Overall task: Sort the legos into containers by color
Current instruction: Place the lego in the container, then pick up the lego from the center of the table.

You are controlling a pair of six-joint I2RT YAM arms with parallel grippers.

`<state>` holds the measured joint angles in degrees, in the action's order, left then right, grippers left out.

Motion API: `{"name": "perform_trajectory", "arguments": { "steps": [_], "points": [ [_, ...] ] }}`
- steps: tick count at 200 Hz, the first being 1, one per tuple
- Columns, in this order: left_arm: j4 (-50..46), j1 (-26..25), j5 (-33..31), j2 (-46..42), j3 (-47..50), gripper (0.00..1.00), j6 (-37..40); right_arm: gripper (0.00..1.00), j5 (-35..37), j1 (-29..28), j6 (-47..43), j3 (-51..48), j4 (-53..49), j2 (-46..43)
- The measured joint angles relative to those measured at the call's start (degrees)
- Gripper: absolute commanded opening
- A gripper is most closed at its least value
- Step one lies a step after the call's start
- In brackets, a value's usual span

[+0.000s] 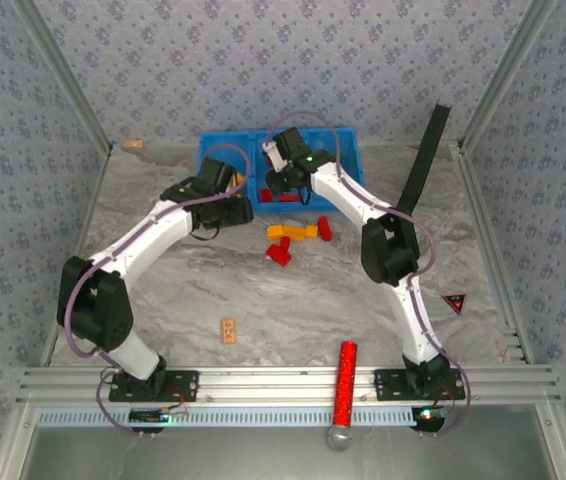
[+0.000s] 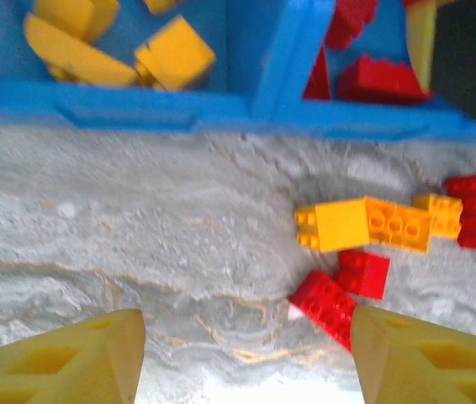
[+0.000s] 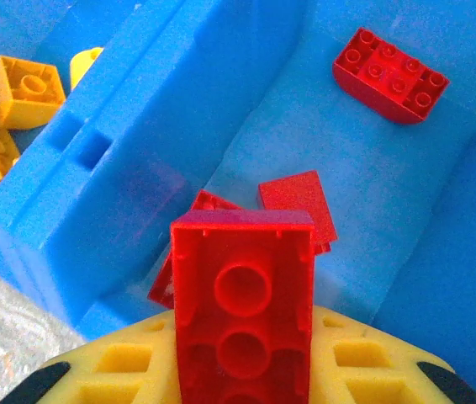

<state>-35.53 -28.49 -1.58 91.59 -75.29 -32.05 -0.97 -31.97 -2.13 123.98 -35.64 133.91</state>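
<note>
Glossy hard plastic legos (image 2: 335, 225); smooth blue plastic containers (image 2: 276, 50); matt marbled table (image 2: 137, 236).

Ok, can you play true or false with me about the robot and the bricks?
1. The right gripper holds a red brick. True.
2. The left gripper holds a yellow brick. False: it is open and empty.
3. Yellow bricks lie in a blue bin. True.
4. Every brick is already in a bin. False: a loose red brick and a loose yellow brick lie on the table.
</note>
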Motion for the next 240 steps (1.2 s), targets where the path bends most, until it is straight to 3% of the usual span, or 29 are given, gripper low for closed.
{"name": "perform_trajectory", "arguments": {
  "steps": [68,102,132,196,240],
  "points": [
    [0.66,-8.72,-2.43,5.53,1.84,0.66,0.59,0.43,0.09,0.22,1.36,4.22,-1.03,5.57],
    [0.92,-9.55,-3.74,10.32,-0.68,0.66,0.55,0.50,-1.01,0.33,1.57,4.07,-0.87,5.60],
    [2.40,-9.53,-4.13,13.20,-4.22,0.66,0.52,0.51,-2.03,0.46,1.51,2.95,-0.90,4.24],
    [3.32,-9.55,-4.04,20.98,-11.50,0.68,0.15,0.54,-3.10,2.58,1.20,-4.07,-0.28,-7.19],
    [2.93,-9.73,-4.26,25.00,-14.97,0.69,-0.52,0.61,-1.55,2.67,0.13,-13.05,0.24,-18.53]
  ]
}}
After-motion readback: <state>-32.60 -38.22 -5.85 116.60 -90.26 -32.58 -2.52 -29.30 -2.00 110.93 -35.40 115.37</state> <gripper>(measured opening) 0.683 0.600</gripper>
